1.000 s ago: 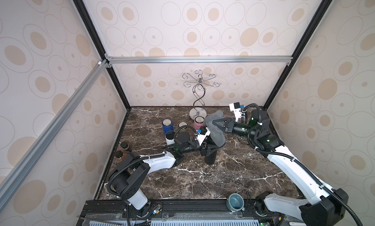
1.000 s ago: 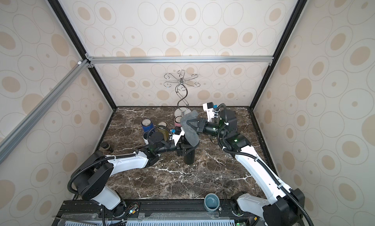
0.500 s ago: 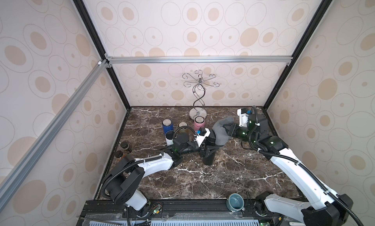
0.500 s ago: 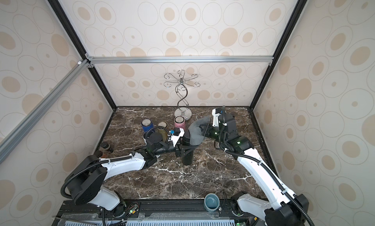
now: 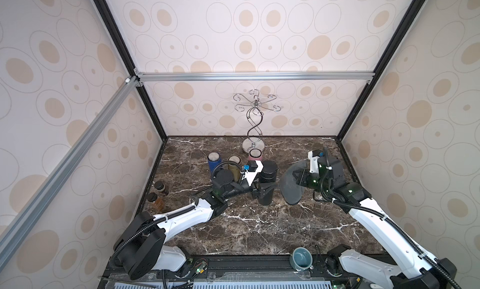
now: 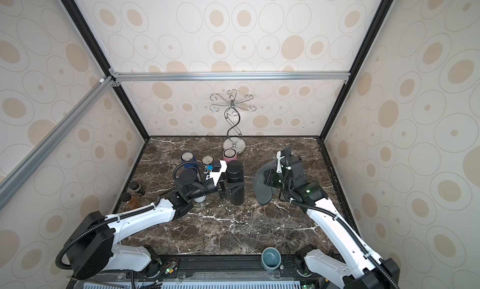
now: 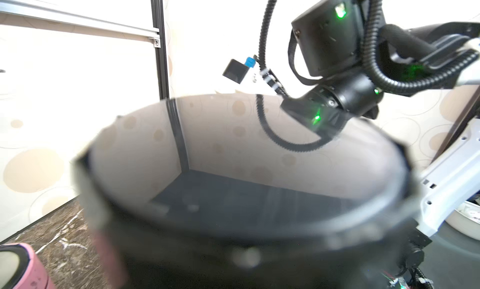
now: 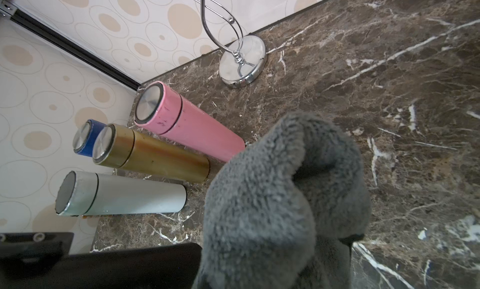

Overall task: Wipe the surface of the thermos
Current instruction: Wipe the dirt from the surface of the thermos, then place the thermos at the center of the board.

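Black thermos is held upright above the marble table, just in front of a row of other flasks. My left gripper is clamped round its body, one finger on each side, as both top views show. In my left wrist view the flask's wall fills the lower frame, too blurred to read any lettering.

My right gripper is pinched tight on a grey fleece cloth. The cloth hangs in a rounded fold beside the thermos with a clear gap between them. It covers my fingertips in the right wrist view.

Behind it stand a pink flask, a gold one, a blue one and a white one, all with plain steel caps. A chrome wire stand rises by the back wall, and a teal cup sits at the front edge.
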Controlling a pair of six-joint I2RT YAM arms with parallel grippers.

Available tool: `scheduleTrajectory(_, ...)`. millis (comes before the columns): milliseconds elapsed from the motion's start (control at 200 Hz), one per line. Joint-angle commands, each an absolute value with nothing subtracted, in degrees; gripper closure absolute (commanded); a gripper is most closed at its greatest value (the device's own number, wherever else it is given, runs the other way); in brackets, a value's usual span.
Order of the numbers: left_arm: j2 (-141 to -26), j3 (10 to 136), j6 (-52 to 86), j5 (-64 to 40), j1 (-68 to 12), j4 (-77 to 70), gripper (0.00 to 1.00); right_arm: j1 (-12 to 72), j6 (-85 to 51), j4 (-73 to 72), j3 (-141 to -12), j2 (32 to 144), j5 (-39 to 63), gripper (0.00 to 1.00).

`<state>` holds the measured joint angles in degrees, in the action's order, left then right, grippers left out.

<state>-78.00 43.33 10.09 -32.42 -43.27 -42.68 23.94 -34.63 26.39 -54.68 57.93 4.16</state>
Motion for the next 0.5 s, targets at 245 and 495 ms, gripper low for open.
scheduleTrajectory(245, -88.26, 57.61, 11.03, -23.34, -43.76, -44.11, 1.0, 23.83, -35.71, 33.71, -50.03, 48.8, -0.27, 1.0)
scheduleTrajectory(495, -100.49, 69.21, 10.54, -16.74, -46.82, -43.17, 1.0, 23.89, -36.74, 36.17, -46.83, 45.77, -1.59, 1.0)
